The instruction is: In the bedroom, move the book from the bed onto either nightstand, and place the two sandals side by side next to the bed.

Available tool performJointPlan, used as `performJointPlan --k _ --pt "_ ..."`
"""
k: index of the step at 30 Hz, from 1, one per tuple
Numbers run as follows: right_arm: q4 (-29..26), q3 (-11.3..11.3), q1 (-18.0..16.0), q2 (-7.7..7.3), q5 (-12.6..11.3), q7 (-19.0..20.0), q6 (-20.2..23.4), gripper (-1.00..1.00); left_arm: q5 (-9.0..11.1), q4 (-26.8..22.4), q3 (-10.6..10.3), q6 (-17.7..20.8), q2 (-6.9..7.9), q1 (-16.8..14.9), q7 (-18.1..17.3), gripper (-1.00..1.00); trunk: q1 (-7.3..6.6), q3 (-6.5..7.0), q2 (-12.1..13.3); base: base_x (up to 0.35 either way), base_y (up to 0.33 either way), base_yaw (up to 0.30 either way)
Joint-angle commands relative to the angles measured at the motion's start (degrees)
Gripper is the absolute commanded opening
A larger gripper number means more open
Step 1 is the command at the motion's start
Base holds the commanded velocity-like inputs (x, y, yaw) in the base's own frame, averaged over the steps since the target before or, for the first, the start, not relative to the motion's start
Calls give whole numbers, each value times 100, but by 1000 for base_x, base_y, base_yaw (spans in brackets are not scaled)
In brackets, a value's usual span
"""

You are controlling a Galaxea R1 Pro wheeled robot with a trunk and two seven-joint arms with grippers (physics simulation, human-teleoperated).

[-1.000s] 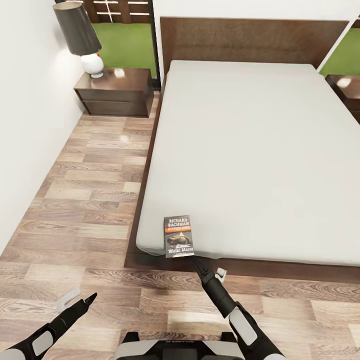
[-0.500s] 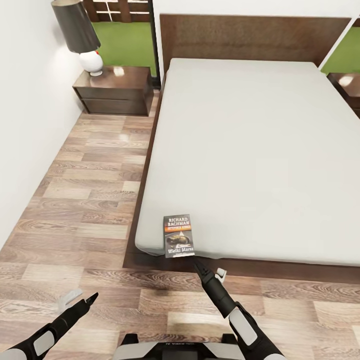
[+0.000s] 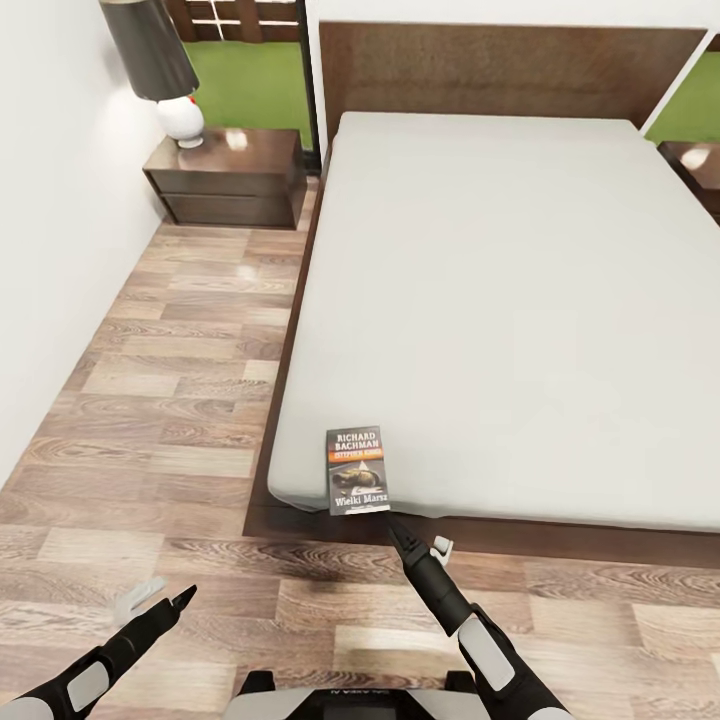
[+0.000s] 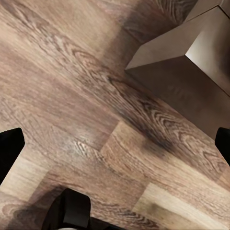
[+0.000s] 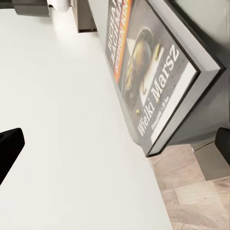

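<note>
**Now reaching for the book at the bed's foot**

Clearly the book step is in hand. The book point(image 3: 357, 471) lies at the near corner of the bed point(image 3: 500, 300), slightly over its edge. The right hand point(image 3: 418, 540) is just before it, wide open and empty. Next it must go forward and close on the book; the nightstand point(image 3: 228, 176) waits far left.

floor point(image 3: 180, 400): brown wood planks, grained, slight sheen
mattress point(image 3: 500, 300): plain light grey, matt
nightstand point(image 3: 228, 175): dark wood, glossy top
book point(image 3: 356, 471): paper, glossy cover
</note>
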Motion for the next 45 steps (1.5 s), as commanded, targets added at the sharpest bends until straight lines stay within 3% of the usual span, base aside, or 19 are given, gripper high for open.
performJointPlan --k 1,23,33,45 --pt "2 3 -2 0 -56 15 60 100 31 7 -48 -29 1 -3 -15 100 23 -21 -43 0 0 0" --pt "2 3 -2 0 -56 15 61 100 31 7 -45 -29 1 -3 -15 100 506 -416 -926 0 0 0" --pt "2 3 -2 0 -56 15 61 100 33 7 -44 -22 1 -3 -15 100 506 -416 -926 0 12 0" --pt "2 3 -2 0 -56 15 73 100 33 7 -44 -16 1 -3 -15 100 506 -416 -926 0 200 0"
